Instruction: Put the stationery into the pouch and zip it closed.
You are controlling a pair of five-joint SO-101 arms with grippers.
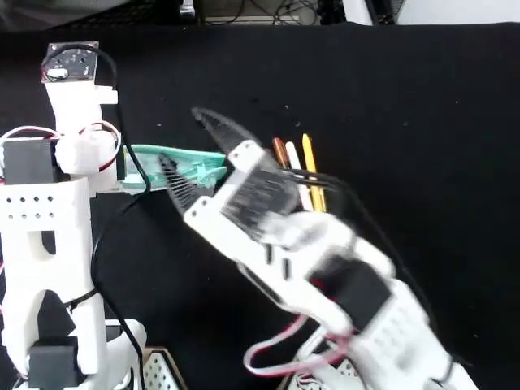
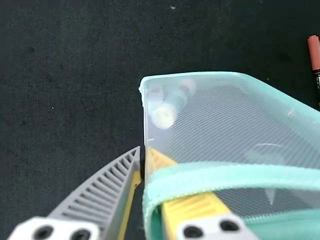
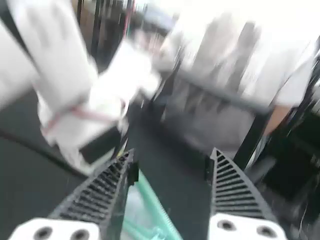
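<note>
The pouch [image 2: 225, 130] is clamped at its edge by the left gripper [image 2: 144, 152], the right gripper [image 3: 171, 155] is held partly open and empty, and a pen [image 1: 309, 158] is judged next to be grasped.

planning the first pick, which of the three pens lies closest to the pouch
The brown pen: it lies on the side of the row toward the pouch, with the white pen in the middle and the yellow pen farthest away.
</note>
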